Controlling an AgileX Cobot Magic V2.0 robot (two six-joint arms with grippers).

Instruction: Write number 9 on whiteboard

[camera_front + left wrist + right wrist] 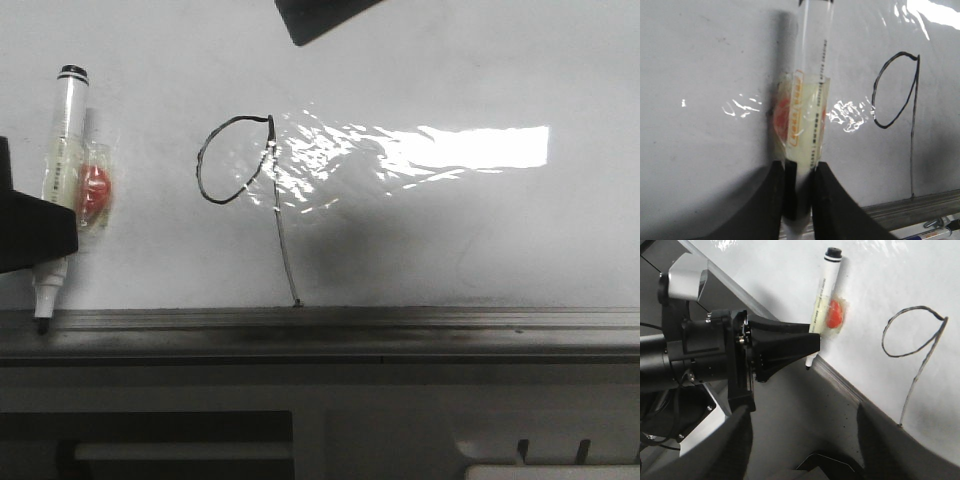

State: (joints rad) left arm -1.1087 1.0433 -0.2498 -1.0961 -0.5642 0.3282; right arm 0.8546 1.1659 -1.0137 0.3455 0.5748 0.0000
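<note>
The whiteboard (450, 230) is glossy white with strong glare. The number 9 (278, 215) is drawn on it in thin black line, an oval loop with a long tail reaching the grey rail (400, 325). It also shows in the left wrist view (912, 125) and the right wrist view (920, 365). My left gripper (801, 172) is shut on a white marker (62, 140), well left of the 9. The marker's black tip (42, 322) points down at the rail. My right gripper (802, 415) is open and empty, off the board, facing the left gripper (810, 345).
A red sticker under clear tape (95, 190) sits on the marker's barrel. A dark shape (320, 18) hangs at the top edge above the 9. Below the rail is a dark grey frame with slots (550, 450). Another pen (940, 230) lies beneath the rail.
</note>
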